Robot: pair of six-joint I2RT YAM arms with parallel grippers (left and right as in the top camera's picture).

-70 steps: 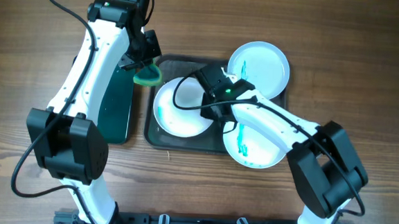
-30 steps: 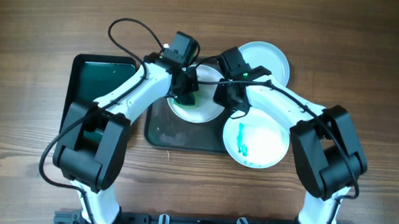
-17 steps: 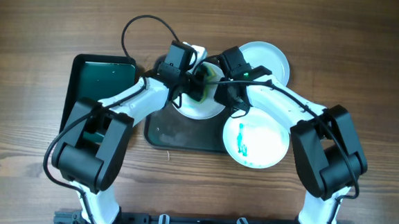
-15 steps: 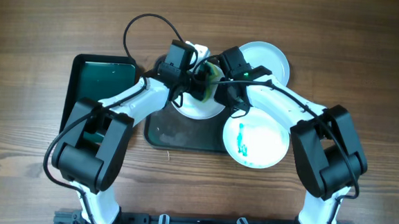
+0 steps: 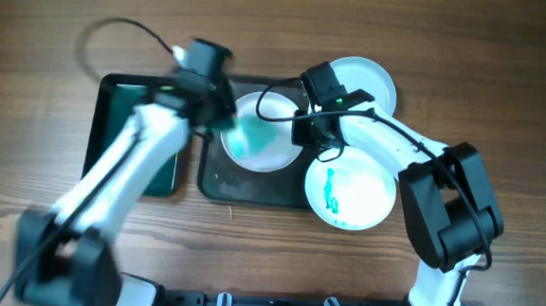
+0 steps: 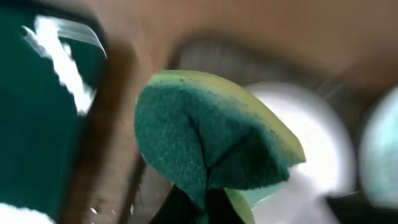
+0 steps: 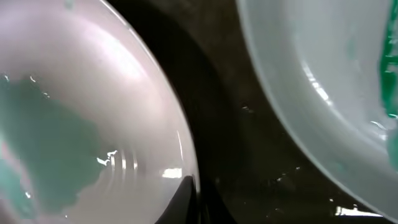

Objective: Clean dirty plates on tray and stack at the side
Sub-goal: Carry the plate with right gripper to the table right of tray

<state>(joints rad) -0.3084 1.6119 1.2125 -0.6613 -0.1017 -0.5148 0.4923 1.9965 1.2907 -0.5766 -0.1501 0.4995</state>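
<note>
A white plate (image 5: 260, 133) with a teal smear lies on the dark grey tray (image 5: 252, 190). My right gripper (image 5: 305, 126) is shut on its right rim; in the right wrist view the fingers (image 7: 194, 196) pinch the plate's edge (image 7: 81, 124) above the tray floor (image 7: 236, 143). My left gripper (image 5: 220, 117), blurred by motion, is shut on a green sponge (image 6: 205, 137) at the plate's left edge; the plate (image 6: 311, 130) shows behind the sponge. A pale plate with a teal streak (image 5: 350, 188) overhangs the tray's right front and also shows in the right wrist view (image 7: 311, 81). A third plate (image 5: 358, 87) sits at the back right.
A smaller black tray with a green inside (image 5: 132, 135) stands left of the grey tray, also in the left wrist view (image 6: 37, 124). Bare wooden table (image 5: 505, 91) surrounds both. A black cable (image 5: 119, 30) arcs over the left arm.
My left arm has swung left with the sponge, from over the white plate's right side to its left edge. A teal smear now shows on that plate. My right gripper has kept its hold.
</note>
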